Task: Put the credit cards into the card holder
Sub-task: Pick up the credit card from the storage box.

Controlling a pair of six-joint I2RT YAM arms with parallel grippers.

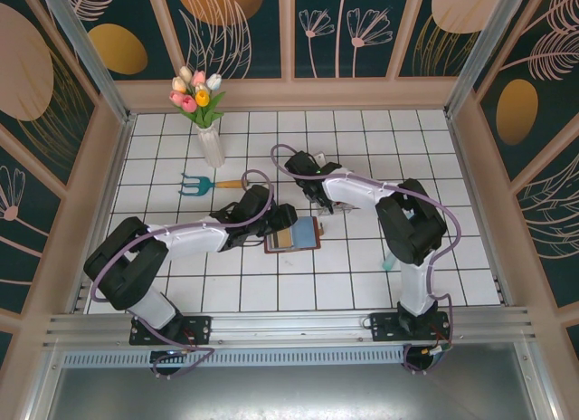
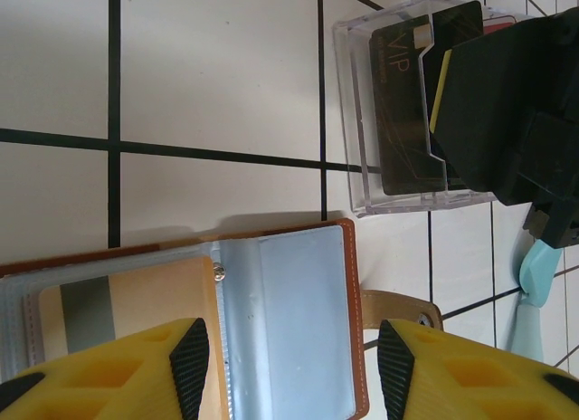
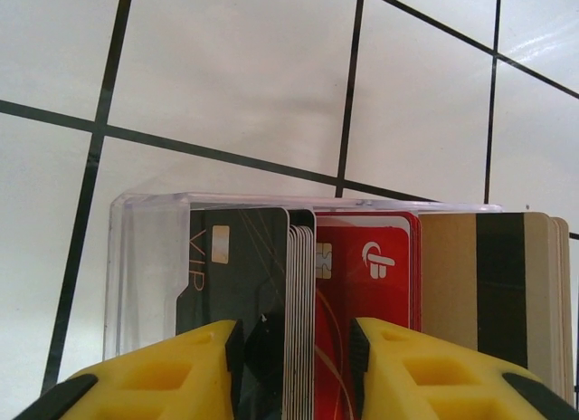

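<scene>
Low in the left wrist view, the left end effector (image 2: 294, 352) hangs partly open over the card holder (image 2: 289, 320), which lies unfolded on the desk (image 2: 217, 67) with one tan card (image 2: 136, 302) pocketed. Farther off, upper right, the credit cards (image 2: 416, 103) stand packed in a clear rack (image 2: 357, 121). The right end effector (image 3: 294, 352) is narrowed astride several card edges, though I cannot tell whether it grips them; it may lift a clump or drag the rack.

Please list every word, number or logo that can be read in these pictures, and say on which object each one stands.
"VIP": on the black card standing in the clear rack.
A white logo, a curled sign and not a plain word: on the red card.
Tan cards: a dark stripe, no text to read.
</scene>
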